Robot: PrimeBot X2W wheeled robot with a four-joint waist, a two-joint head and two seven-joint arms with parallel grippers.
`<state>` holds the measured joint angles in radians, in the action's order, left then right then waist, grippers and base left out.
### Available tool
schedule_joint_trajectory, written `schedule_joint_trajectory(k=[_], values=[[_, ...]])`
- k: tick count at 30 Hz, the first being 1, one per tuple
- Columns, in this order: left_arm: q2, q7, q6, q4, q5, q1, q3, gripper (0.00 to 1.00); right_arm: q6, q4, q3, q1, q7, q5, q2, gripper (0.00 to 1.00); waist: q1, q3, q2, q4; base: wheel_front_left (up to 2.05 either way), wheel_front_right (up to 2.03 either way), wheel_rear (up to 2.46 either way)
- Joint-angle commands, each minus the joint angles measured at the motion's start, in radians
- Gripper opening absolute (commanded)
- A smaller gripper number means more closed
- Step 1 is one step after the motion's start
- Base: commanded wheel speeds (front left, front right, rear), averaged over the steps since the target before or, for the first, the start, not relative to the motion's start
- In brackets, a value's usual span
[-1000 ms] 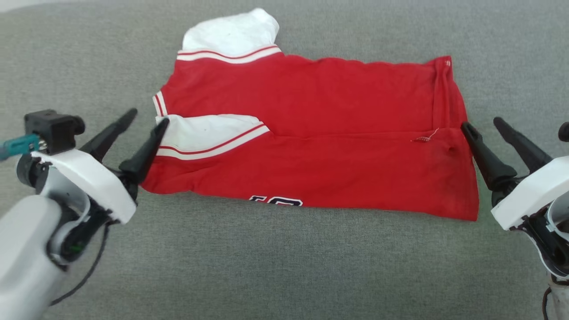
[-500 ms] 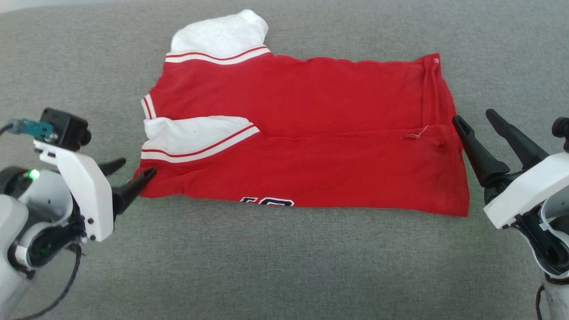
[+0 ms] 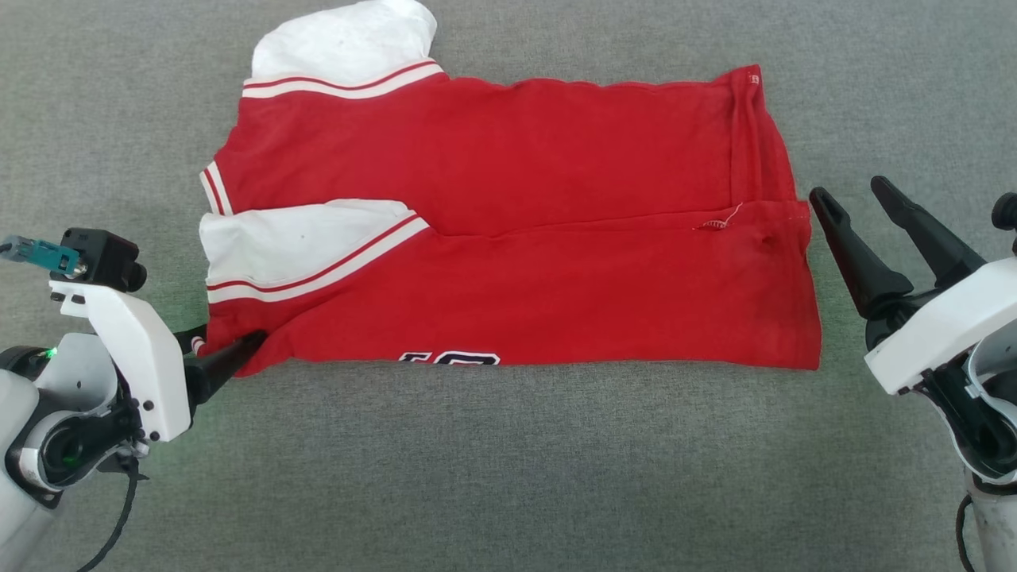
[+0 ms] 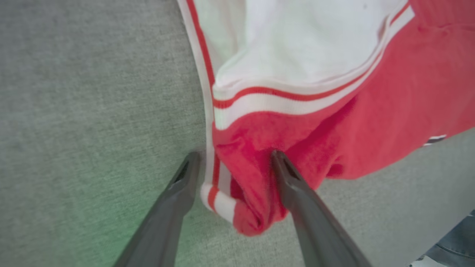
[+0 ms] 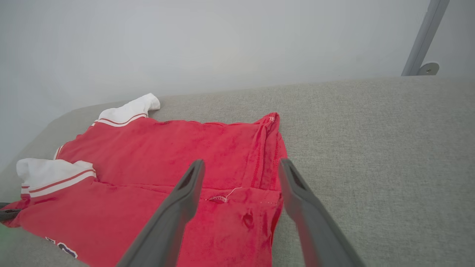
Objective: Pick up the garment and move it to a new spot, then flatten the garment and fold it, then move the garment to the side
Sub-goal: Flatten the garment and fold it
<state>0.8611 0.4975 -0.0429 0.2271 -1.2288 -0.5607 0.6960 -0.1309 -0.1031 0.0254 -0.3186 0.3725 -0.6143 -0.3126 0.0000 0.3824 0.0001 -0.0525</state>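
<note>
Garment (image 3: 508, 222) lies spread across the grey fabric surface (image 3: 508, 461), folded lengthwise, red side up, with white sleeves showing at its left end. Right pincer (image 3: 850, 191) hovers just beside the right hem, fingers wide apart, nothing between them. Left pincer (image 3: 222, 342) is down at the near-left corner, and look at that: striped trim and bunched red cloth sit between its fingers, which stand apart, not clenched. One finger seems to touch the cloth, though blur makes that hard to call. A sliver of black lettering (image 3: 449, 359) peeks out at the near edge.
</note>
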Motion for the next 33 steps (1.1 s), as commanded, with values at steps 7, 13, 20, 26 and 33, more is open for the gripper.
schedule_joint_trajectory(k=[7,13,20,26,33], values=[[-0.047,0.019,-0.018,0.027,-0.03,0.021,0.022,0.0,0.001,-0.007,0.017,-0.018,0.028,0.013,-0.021,1.0,0.0,0.013,-0.0001,-0.014,0.0,0.0,0.0],[-0.056,-0.01,-0.024,0.023,-0.017,0.011,0.014,0.0,0.001,-0.032,0.088,0.007,0.184,0.026,-0.123,1.0,0.0,0.014,-0.0001,-0.01,0.0,0.0,0.0],[-0.082,-0.032,-0.029,0.007,0.012,-0.008,0.027,0.0,0.001,-0.075,0.167,0.019,0.473,-0.028,-0.239,1.0,0.0,0.02,-0.0001,0.014,0.0,0.0,0.0],[-0.109,-0.048,-0.035,0.002,0.032,-0.024,0.037,0.0,0.001,-0.036,0.206,-0.024,0.58,-0.033,-0.235,1.0,0.0,0.039,-0.0001,0.036,0.0,0.0,0.0],[-0.129,-0.066,-0.045,0.016,0.038,-0.038,0.042,0.0,0.001,0.082,0.234,-0.046,0.603,0.02,-0.216,1.0,0.0,0.055,-0.0001,0.057,0.0,0.0,0.0]])
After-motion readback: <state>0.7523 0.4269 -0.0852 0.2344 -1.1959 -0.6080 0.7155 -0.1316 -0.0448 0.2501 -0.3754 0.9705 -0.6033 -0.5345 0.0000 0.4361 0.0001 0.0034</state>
